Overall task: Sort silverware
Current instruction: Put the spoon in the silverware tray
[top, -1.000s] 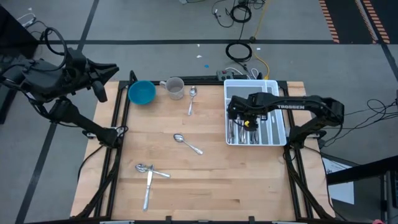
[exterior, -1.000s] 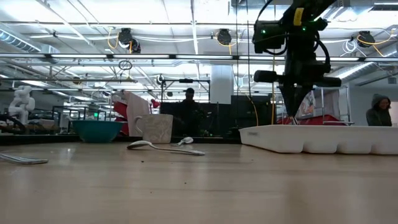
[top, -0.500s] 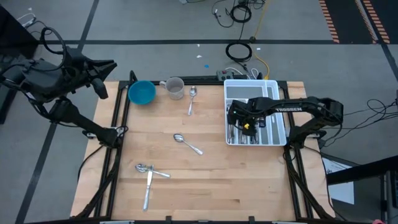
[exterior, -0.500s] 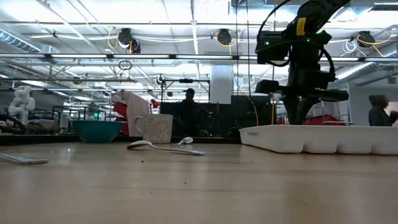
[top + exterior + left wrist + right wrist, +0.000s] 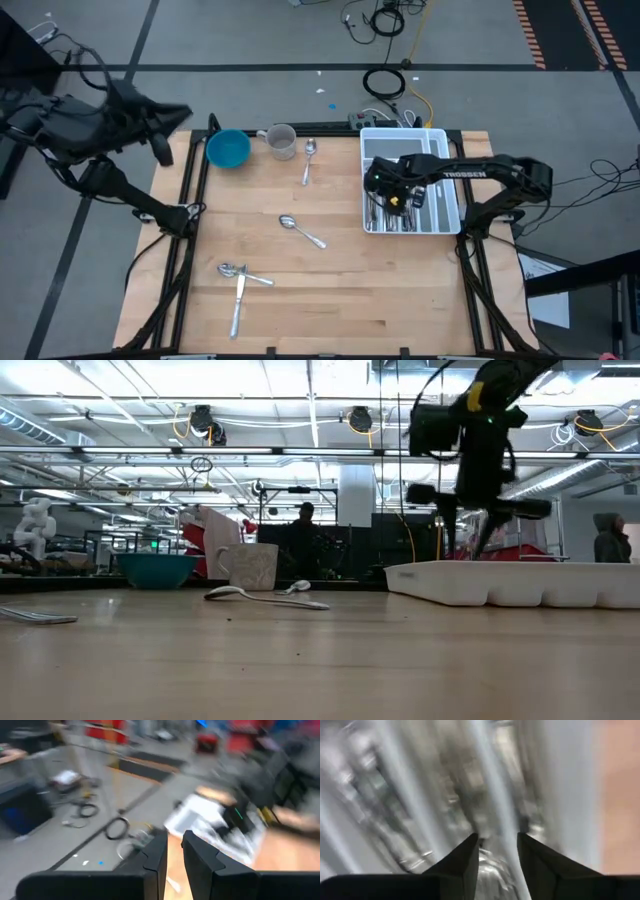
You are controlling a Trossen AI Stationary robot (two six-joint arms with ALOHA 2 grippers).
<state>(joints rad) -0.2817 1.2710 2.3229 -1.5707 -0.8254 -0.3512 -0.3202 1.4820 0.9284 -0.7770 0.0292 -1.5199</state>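
The white tray (image 5: pixel 452 215) stands at the table's right edge and holds several pieces of silverware (image 5: pixel 395 215) in its compartments. My right gripper (image 5: pixel 388 200) points down into the tray's left compartments, open, with cutlery (image 5: pixel 450 795) blurred below its fingers. Loose on the wood lie a spoon (image 5: pixel 309 160) near the cup, a spoon (image 5: pixel 300 230) at the middle, and a fork (image 5: pixel 243 272) crossed by a knife (image 5: pixel 237 305) near the front. My left gripper (image 5: pixel 178 113) hangs high beyond the table's far left corner, its fingers (image 5: pixel 160 852) a narrow gap apart with nothing between them.
A blue bowl (image 5: pixel 228 149) and a pale cup (image 5: pixel 281 141) stand at the far edge, left of centre. The tray's wall (image 5: pixel 520 582) rises at the right in the low view. People stand in the room behind the table. Cables lie on the floor beyond the far edge.
My right gripper has stayed over the tray's left compartments, rolled about its own axis and opened: its fingertips met in a point a second ago and now stand apart.
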